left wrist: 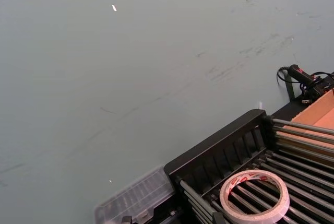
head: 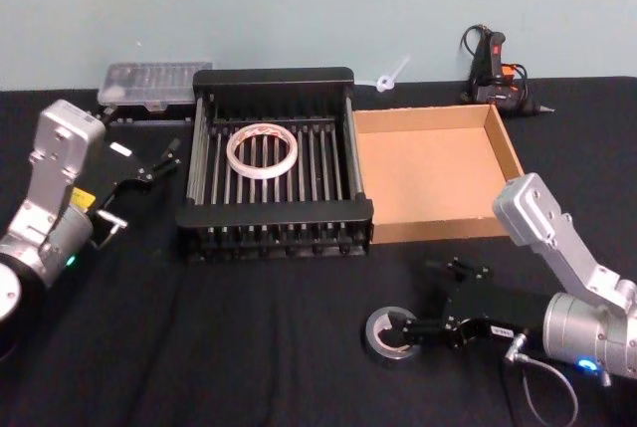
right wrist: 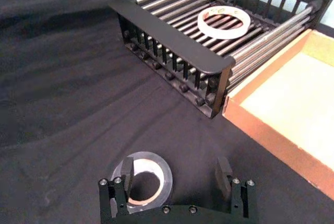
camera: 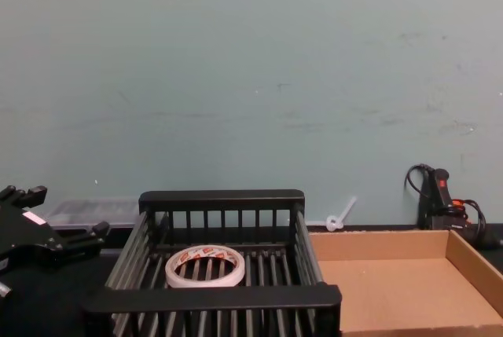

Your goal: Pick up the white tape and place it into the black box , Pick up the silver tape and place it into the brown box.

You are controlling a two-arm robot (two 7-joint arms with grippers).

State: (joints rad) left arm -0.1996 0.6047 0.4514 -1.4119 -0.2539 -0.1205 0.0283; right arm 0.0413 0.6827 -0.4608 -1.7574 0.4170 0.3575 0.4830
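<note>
White tape (head: pixel 262 150) already lies in black box (head: pixel 274 222); silver tape (head: pixel 389 333) on cloth before brown box (head: pixel 435 228); right gripper (head: pixel 400 328) released, one finger above silver tape; you centre, clench firmly, lift straight; left gripper (head: pixel 167 157) parked beside crate, released.

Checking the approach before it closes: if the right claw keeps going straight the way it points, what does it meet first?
The silver tape: the open right claw is already at it, one finger over its centre hole, though height above it is unclear.
</note>
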